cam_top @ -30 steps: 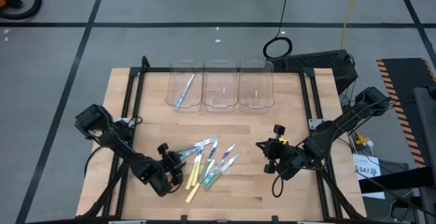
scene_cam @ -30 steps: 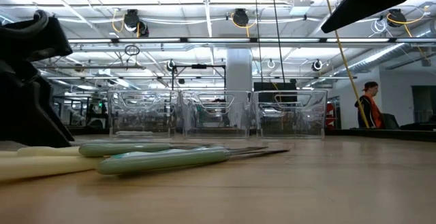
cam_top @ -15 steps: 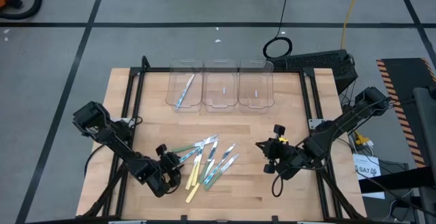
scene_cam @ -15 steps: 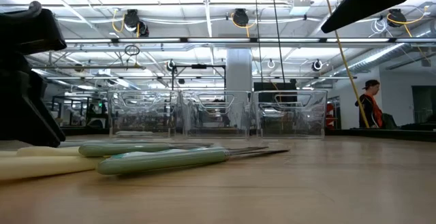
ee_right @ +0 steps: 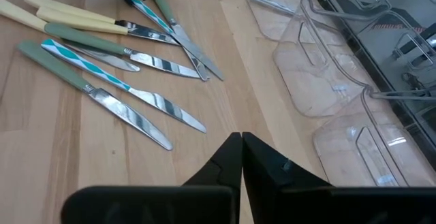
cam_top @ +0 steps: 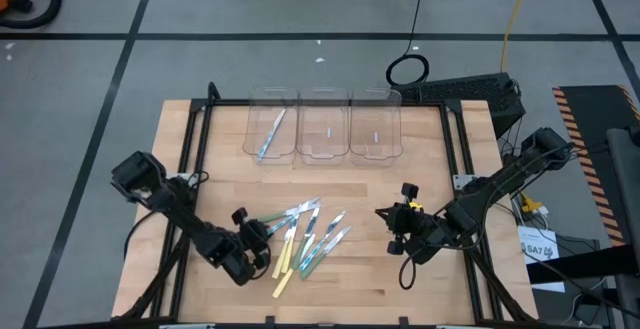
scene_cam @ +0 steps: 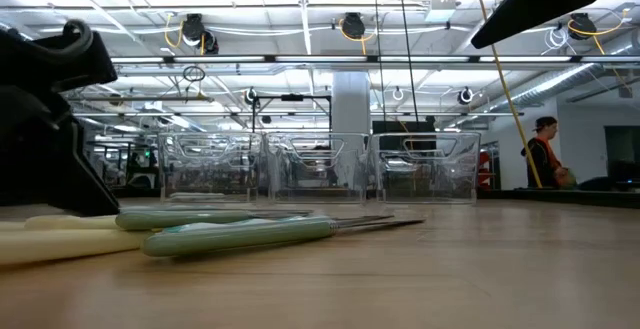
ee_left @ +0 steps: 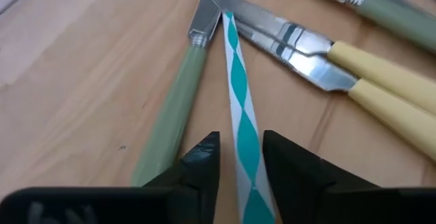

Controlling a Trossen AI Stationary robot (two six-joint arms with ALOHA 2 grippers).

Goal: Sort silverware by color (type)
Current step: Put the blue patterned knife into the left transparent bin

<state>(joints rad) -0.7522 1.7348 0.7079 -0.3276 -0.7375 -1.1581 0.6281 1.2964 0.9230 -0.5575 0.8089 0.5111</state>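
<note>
**Sorting barely begun: one piece binned, pile left on table**

Wooden table (cam_top: 450, 169) w/ three clear bins (cam_top: 323, 124) in a row at the far edge. Only the bin on the left arm's side holds anything: one blue-white striped utensil (cam_top: 271, 134), lying slanted. Middle & other end bin look empty of silverware, as far as the high view shows.

Rest of the silverware (cam_top: 303, 235) sits in a loose fan near table centre, toward the front: about eight pcs, green, pale yellow & blue-striped handles mixed, several overlapping. So approx. one sorted, the bulk not yet.

Left gripper (ee_left: 240, 157) is down at the pile's edge, fingers spread a little w/ a blue-white striped handle (ee_left: 244, 132) running between them; not clearly pinched yet. A green-handled knife (ee_left: 174, 107) lies just beside it; two yellow-handled knives (ee_left: 371, 81) cross its head end. Likely the next pick for the striped bin.

Right gripper (ee_right: 241, 142) waits over bare wood beside the pile, fingers pressed together, holding nothing.
</note>
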